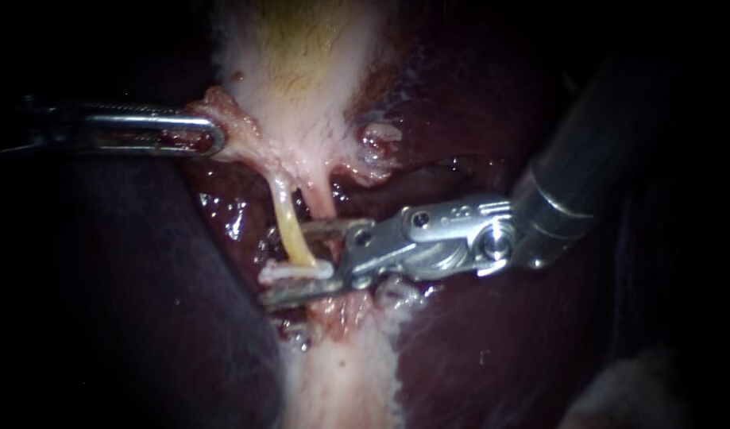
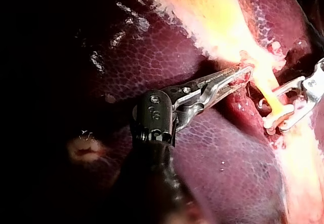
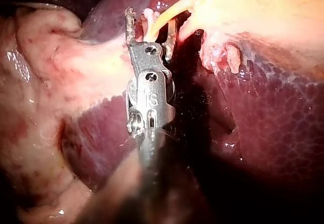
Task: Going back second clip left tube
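**Endoscope view, with both wrist views.** Nearest the camera, the right instrument enters from the right, its broad shaft dark against the liver. We find its end effector open. A plain gap parts the two jaws, one lying above and one below the foot of the left tube, and neither pinches it.

A white clip sits across the tube at its lower end, just above the lower jaw. We cannot tell whether the clip touches that jaw. In the right wrist view the yellow tube passes between the two jaw tips, with the clip just beside one of them.

The left tube itself is thin, yellow and taut. It runs from the clip up to the pale tissue at the narrow end of the gallbladder. Just to its right lies a pinker strand of tissue, close by yet apart from the clip.

Farther back, the left instrument comes in level from the left. Its end effector is closed on a ragged fringe of the gallbladder — the left wrist view shows toothed jaws with pink tissue caught between them. The instrument stands well apart from the clip.

Beyond it the gallbladder widens, whitish with a yellow tint, and dark red liver flanks it on both sides.
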`<state>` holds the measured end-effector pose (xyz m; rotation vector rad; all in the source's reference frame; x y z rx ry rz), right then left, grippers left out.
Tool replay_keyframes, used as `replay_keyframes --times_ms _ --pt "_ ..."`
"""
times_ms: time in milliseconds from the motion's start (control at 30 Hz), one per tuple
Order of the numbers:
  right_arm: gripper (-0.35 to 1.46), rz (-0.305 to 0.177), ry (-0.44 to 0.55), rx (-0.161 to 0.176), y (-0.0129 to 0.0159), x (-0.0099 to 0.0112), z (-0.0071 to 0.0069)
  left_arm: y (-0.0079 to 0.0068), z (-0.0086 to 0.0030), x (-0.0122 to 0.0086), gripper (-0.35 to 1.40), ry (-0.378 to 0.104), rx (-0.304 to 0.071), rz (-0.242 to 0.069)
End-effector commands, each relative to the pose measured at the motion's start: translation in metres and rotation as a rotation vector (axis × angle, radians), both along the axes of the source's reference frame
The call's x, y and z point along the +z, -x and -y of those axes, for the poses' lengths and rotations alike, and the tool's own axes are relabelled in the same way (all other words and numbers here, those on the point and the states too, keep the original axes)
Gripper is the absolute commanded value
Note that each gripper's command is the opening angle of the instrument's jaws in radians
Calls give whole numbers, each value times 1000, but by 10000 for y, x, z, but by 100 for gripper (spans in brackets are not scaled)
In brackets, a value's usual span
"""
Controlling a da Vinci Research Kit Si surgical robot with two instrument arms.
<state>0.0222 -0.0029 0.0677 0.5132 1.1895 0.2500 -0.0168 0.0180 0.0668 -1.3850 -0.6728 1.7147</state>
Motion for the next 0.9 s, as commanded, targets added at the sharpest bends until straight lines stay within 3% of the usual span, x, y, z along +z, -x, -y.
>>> replay_keyframes --times_ms 33,133,433,667,900 --pt "50 10 11 -9 4 -1 -1 0 0 0 -35 0 1 1" --pt "50 25 40 -32 17 -5 0 0 0 0 -35 0 1 1" --pt "50 -25 133 -89 81 -40 -11 0 1 1 -35 0 1 1" --pt "50 -44 157 -108 132 -59 -22 0 1 1 -35 0 4 3" --pt "50 -49 161 -114 158 -67 -27 0 2 1 -35 1 4 3"
